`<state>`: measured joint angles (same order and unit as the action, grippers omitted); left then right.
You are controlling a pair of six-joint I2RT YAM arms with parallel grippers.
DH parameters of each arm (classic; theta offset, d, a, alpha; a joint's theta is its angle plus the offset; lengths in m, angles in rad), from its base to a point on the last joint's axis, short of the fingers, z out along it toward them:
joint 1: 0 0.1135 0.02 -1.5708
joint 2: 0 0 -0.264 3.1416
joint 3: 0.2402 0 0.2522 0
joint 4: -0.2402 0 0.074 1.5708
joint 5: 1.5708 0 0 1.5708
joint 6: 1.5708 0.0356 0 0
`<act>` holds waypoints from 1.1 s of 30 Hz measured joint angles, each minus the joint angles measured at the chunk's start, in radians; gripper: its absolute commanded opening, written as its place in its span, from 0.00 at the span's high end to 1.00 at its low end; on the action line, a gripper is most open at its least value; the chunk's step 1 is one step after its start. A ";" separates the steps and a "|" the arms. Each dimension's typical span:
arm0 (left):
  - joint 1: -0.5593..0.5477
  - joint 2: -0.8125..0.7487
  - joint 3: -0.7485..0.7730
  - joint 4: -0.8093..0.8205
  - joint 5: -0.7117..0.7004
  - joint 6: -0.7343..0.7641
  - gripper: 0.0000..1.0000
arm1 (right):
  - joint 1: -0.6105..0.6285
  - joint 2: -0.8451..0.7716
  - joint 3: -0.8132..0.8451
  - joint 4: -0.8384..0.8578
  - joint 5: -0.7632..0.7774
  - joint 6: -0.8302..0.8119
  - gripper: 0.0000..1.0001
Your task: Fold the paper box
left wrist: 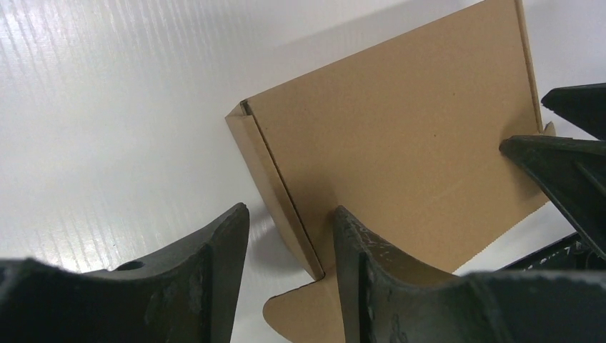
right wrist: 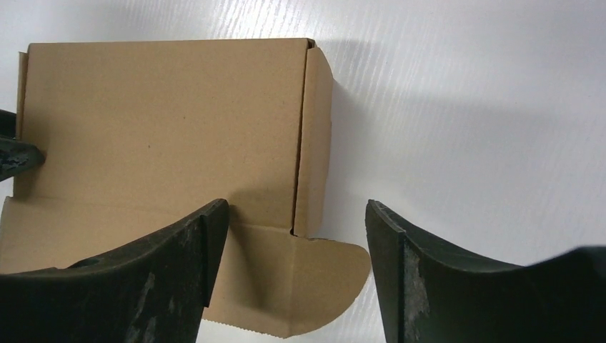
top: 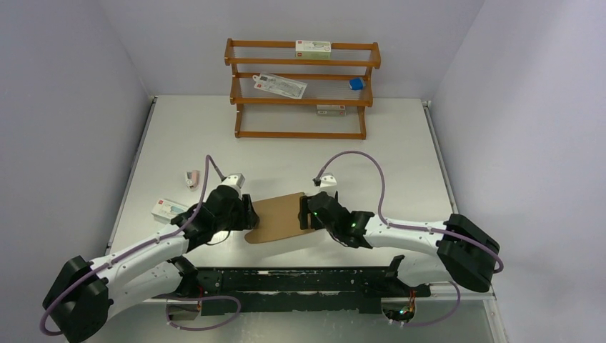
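Note:
The paper box (top: 277,218) is plain brown cardboard and lies flat on the white table between my two grippers, its lid panel down. In the left wrist view the box (left wrist: 400,143) shows its left side wall, with a rounded ear flap sticking out at the near corner. My left gripper (left wrist: 289,246) is open and straddles that corner. One finger (left wrist: 361,271) is over the lid; the other stands apart from the wall. My right gripper (right wrist: 296,229) is open astride the box's (right wrist: 164,121) right wall and its rounded ear flap (right wrist: 321,275).
A wooden rack (top: 300,89) stands at the back with white printed cartons and a small blue object on its shelves. A white carton (top: 168,209) and a small pinkish item (top: 191,177) lie left of my left arm. A black rail (top: 300,279) runs along the near edge.

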<state>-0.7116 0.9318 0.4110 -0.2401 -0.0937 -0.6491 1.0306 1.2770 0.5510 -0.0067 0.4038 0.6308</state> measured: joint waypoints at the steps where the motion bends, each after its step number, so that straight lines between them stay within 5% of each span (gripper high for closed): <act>1: 0.000 0.000 -0.010 0.014 0.003 -0.003 0.50 | 0.000 0.002 -0.007 0.010 -0.002 0.000 0.31; 13: 0.000 0.064 -0.047 0.198 0.014 0.002 0.48 | -0.001 -0.050 -0.117 0.174 -0.014 -0.007 0.39; 20: 0.000 0.062 -0.048 0.225 -0.040 0.027 0.37 | -0.001 -0.140 -0.117 0.147 0.007 -0.072 0.31; 29: 0.001 -0.096 -0.019 0.162 -0.135 0.033 0.09 | -0.001 -0.241 -0.098 0.085 -0.050 -0.273 0.19; 33: 0.014 -0.142 -0.019 0.154 -0.151 0.017 0.07 | -0.001 -0.242 -0.070 0.056 -0.126 -0.374 0.15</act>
<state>-0.6975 0.7902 0.3920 -0.0864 -0.2451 -0.6323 1.0298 1.0351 0.4808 0.0490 0.2775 0.2565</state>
